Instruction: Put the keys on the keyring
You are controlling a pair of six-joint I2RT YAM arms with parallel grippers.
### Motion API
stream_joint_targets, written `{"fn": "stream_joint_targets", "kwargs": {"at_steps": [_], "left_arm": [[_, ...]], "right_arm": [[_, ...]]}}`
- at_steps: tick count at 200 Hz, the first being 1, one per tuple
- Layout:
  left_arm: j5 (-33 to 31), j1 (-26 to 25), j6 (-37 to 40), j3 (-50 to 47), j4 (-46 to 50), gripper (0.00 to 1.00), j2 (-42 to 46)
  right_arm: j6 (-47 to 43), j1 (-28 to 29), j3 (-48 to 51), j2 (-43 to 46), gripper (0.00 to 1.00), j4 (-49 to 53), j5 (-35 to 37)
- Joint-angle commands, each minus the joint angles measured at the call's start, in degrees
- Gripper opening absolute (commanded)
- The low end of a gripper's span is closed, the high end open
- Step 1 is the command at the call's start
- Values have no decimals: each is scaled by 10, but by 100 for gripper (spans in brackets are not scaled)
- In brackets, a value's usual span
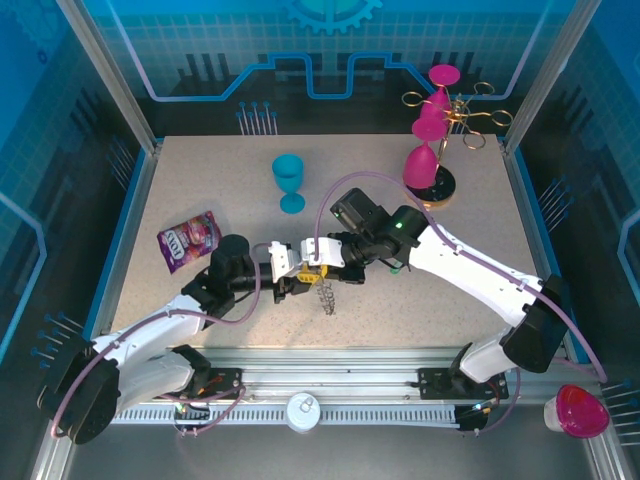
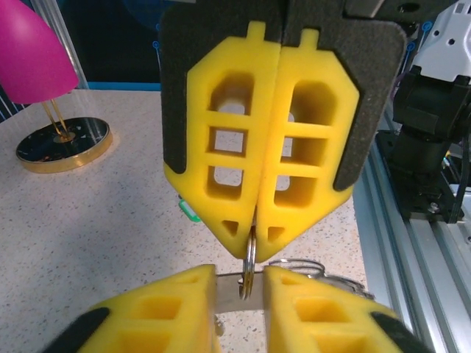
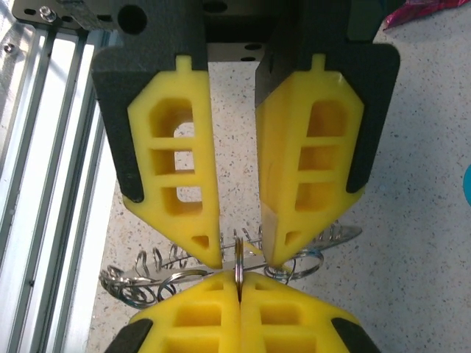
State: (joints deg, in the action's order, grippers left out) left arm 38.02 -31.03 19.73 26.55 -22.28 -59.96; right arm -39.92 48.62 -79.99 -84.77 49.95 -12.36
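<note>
My right gripper is shut on a small metal split ring (image 2: 249, 276) (image 3: 239, 257), held edge-on at its fingertips. My left gripper meets it tip to tip. Its fingers (image 2: 316, 309) stand a short way apart, with a flat metal piece (image 2: 228, 294) that looks like a key spanning the gap and the ring crossing it. The frilly grey keyring (image 1: 326, 298) (image 3: 158, 268) is held above the table at the grippers' tips. A green tag (image 2: 188, 210) (image 1: 397, 267) lies on the table under the right arm.
A blue goblet (image 1: 289, 180) stands mid-table at the back. The gold rack (image 1: 440, 188) (image 2: 65, 143) with pink goblets (image 2: 33, 59) is at the back right. A purple candy pouch (image 1: 188, 238) lies left. The aluminium rail (image 2: 419, 243) (image 3: 44, 147) runs along the near edge.
</note>
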Motion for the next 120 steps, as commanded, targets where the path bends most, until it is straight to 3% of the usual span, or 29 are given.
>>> {"fn": "stream_joint_targets", "kwargs": {"at_steps": [1, 28, 45, 60, 72, 91, 120], "left_arm": [[23, -1, -1, 16, -15, 14, -2], [24, -2, 6, 17, -11, 0, 1], [22, -1, 9, 14, -13, 0, 5], [21, -1, 9, 10, -20, 0, 10], [22, -1, 6, 6, -29, 0, 15], [24, -1, -1, 0, -47, 0, 18], [33, -1, -15, -8, -77, 0, 20]], "right_arm": [[13, 9, -9, 3, 0, -14, -27], [22, 9, -3, 9, 0, -26, -38], [42, -2, 18, 29, 0, -61, -49], [74, -30, 64, 68, 15, -126, -93], [98, -60, 111, 103, 20, -187, -146], [131, -96, 191, 147, 22, -282, -212], [165, -108, 271, 176, 24, -380, -259]]}}
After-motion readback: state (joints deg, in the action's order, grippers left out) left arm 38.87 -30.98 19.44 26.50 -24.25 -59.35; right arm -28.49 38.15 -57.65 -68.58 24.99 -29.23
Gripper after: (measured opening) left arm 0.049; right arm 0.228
